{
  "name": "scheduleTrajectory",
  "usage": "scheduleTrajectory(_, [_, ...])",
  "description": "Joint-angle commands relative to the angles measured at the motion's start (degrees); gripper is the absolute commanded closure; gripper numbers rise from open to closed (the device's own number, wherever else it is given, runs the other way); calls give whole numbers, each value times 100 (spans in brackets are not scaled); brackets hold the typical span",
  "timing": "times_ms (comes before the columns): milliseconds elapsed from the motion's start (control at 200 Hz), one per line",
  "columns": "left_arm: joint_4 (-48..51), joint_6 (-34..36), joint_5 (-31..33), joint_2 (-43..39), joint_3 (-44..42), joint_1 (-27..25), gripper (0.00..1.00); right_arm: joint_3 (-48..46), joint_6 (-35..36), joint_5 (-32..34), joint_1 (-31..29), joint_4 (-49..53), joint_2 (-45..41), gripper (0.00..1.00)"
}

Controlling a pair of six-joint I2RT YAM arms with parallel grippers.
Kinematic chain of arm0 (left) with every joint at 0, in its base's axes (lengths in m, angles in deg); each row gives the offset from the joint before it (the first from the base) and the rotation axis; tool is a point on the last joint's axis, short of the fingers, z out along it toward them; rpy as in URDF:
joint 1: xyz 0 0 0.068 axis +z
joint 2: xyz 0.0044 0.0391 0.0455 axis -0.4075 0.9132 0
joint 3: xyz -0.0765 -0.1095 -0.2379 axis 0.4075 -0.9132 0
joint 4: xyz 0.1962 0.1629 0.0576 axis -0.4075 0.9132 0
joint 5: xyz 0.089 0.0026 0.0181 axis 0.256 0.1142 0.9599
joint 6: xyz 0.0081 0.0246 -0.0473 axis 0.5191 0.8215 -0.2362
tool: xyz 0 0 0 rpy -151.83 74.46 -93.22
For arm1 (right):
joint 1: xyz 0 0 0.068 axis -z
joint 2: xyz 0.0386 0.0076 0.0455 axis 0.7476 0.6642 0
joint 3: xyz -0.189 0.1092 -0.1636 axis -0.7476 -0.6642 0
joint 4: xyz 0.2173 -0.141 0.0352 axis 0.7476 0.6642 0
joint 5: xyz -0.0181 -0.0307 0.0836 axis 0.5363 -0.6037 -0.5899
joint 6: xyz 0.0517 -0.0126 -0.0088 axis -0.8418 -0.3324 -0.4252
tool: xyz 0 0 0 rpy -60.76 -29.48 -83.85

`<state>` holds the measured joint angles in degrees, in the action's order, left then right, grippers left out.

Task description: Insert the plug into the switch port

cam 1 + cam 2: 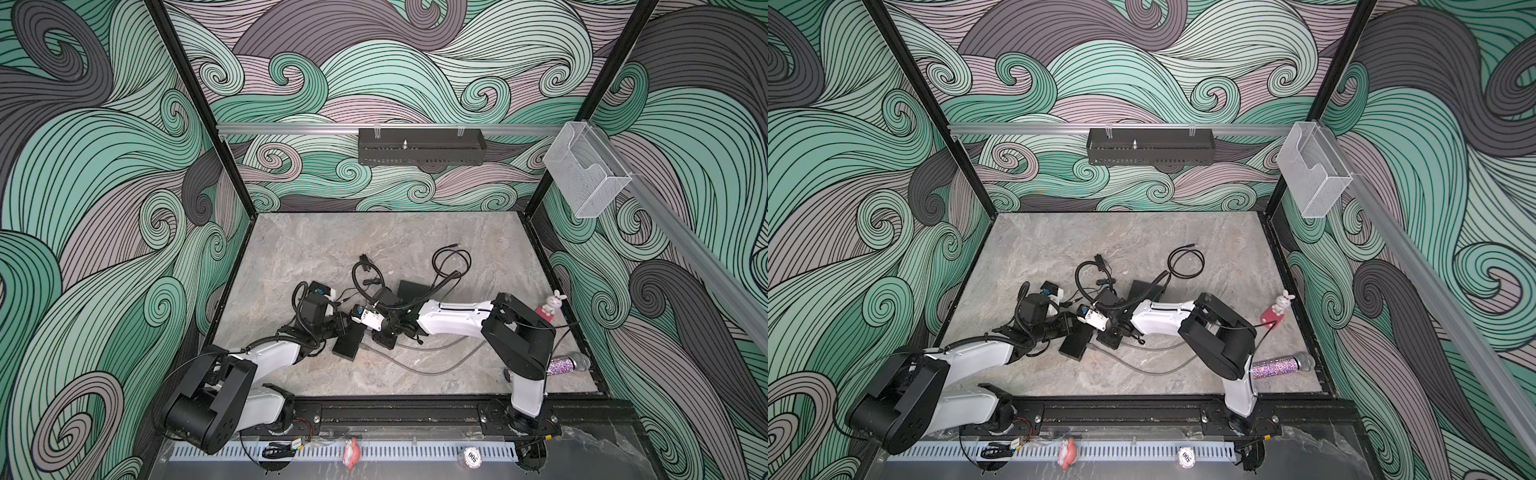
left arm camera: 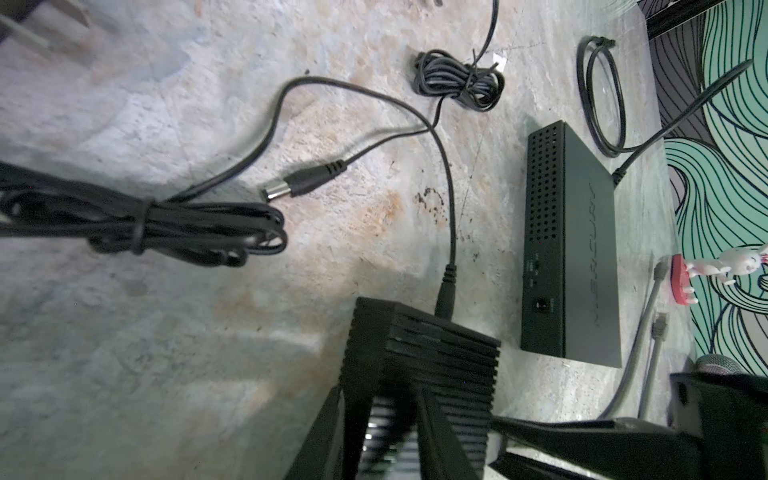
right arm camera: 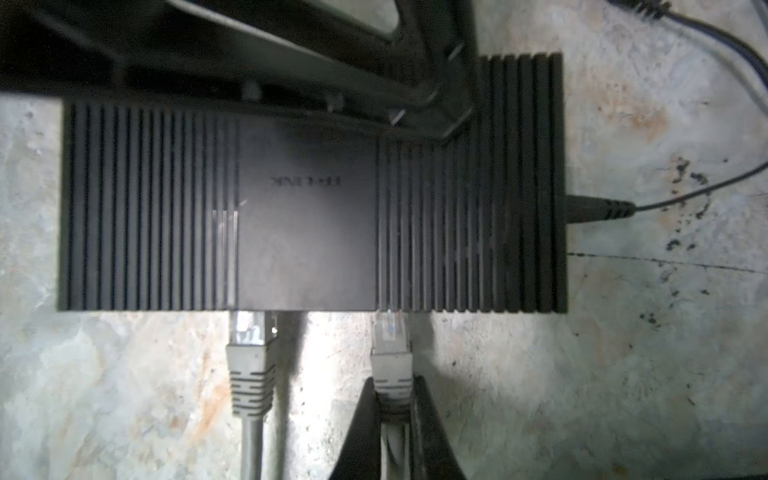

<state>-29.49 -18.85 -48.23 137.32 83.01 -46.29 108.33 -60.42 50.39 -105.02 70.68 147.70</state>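
marble-look tabletop [image 1: 332, 249], swirl walls [image 1: 374, 62]; l end effector [image 2: 382, 390] clamps switch [image 3: 307, 208]; r end effector [image 3: 392, 399] pinches plug [image 3: 390, 345]

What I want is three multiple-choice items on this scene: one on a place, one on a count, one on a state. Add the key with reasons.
1. Where does the bunny stand?
A) by the table's right edge
B) in the wall tray
C) mid-table

2. How many grey plugs sit at the switch's front?
A) one
B) two
C) four

3. The right claw is:
A) open, empty
B) shut on a grey plug
C) shut on the microphone

Key:
1 A, both top views show it beside the right wall.
2 B, the right wrist view shows two side by side.
3 B, it pinches that plug's boot.
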Motion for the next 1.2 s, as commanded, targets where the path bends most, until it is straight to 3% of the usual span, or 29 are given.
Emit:
scheduleTrajectory(0, [879,-68,-2029,212,-242,-360,72,320,8,270,39,-2764,-71,100])
scheduleTrajectory(185, [892,-46,-2064,190,-235,-373,72,367,461,-13,39,-2423,-167,100])
scheduleTrajectory(435, [965,54,-2025,210,-172,-526,72,556,872,80,39,-2108,-160,100])
scheduleTrajectory(951, [1038,81,-1934,215,-119,-580,72,426,842,41,5,-1958,-481,100])
scheduleTrajectory(1196, [1001,174,-2037,225,-11,-639,72,431,919,-634,-3,-1728,-375,100])
